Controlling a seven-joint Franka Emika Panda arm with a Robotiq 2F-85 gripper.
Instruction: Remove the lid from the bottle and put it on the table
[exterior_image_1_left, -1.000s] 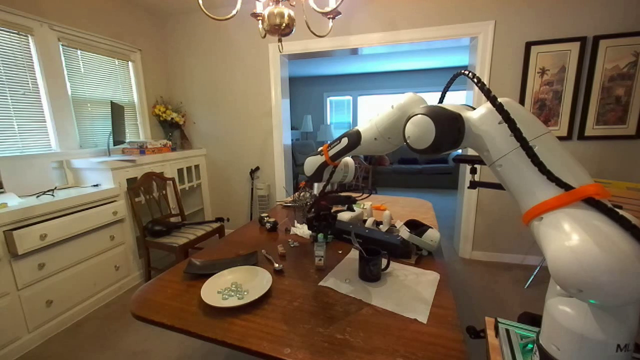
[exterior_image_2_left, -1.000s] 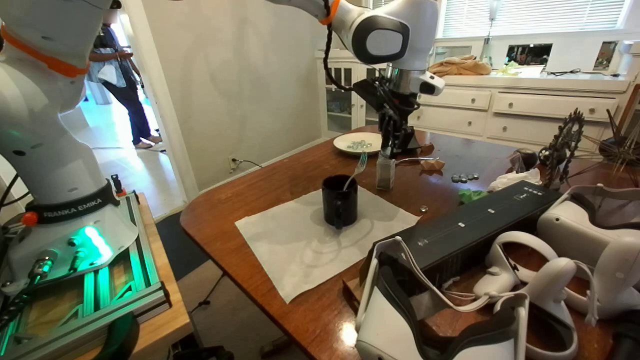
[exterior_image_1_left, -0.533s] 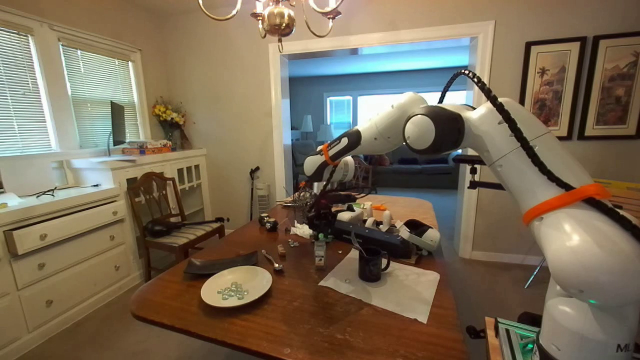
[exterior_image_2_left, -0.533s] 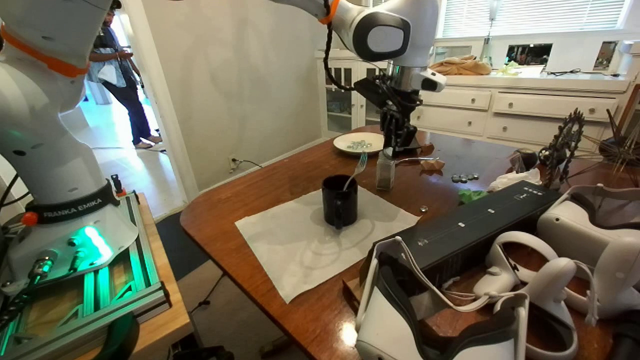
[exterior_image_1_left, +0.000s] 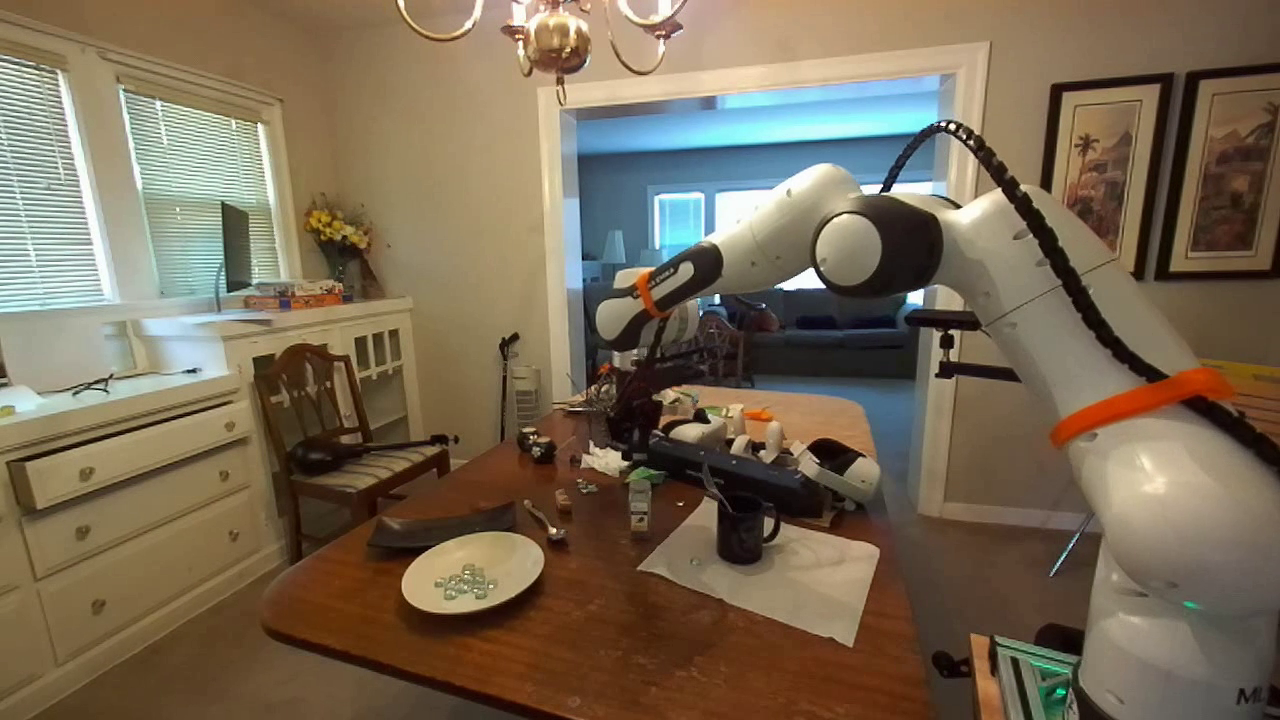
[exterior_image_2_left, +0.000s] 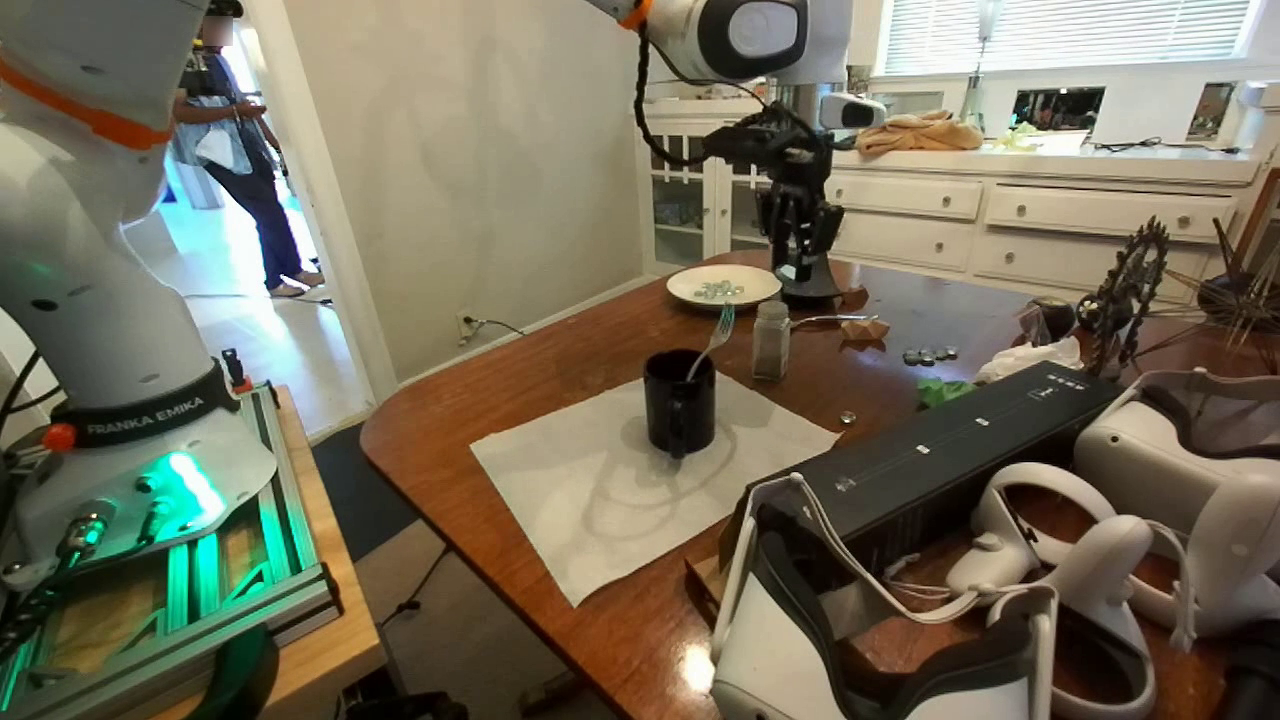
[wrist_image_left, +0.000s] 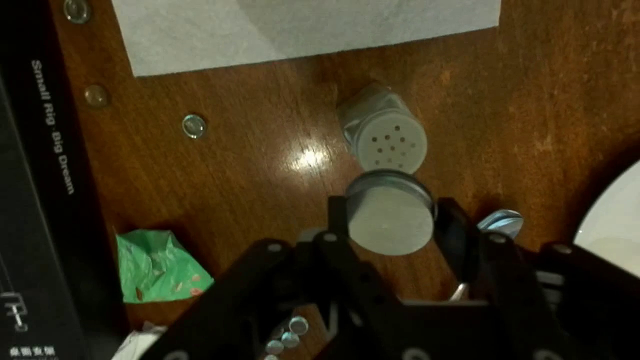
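The bottle (exterior_image_2_left: 771, 348) is a small clear glass shaker with a perforated top, standing upright on the brown wood table (exterior_image_1_left: 610, 640). It also shows in an exterior view (exterior_image_1_left: 640, 508) and in the wrist view (wrist_image_left: 365, 107). My gripper (exterior_image_2_left: 795, 262) is shut on a round silver lid (wrist_image_left: 390, 220), one finger on each side of it. The lid also shows between the fingertips in an exterior view (exterior_image_2_left: 787, 271). Gripper and lid are above the table, apart from the bottle. In an exterior view the gripper's fingertips are hard to make out against dark things behind.
A black mug (exterior_image_2_left: 680, 405) with a fork stands on white paper (exterior_image_2_left: 560, 500). A white plate (exterior_image_1_left: 420, 590) holds glass beads. A spoon (exterior_image_1_left: 545, 522), a dark tray (exterior_image_1_left: 440, 528), a green wrapper (wrist_image_left: 160, 267), a long black box (exterior_image_2_left: 950, 440) and white headsets (exterior_image_2_left: 760, 640) lie around.
My gripper has risen off the bottle and moved a little away from it, carrying the lid. The bottle's perforated top is now uncovered, and the bottle has stayed in place.
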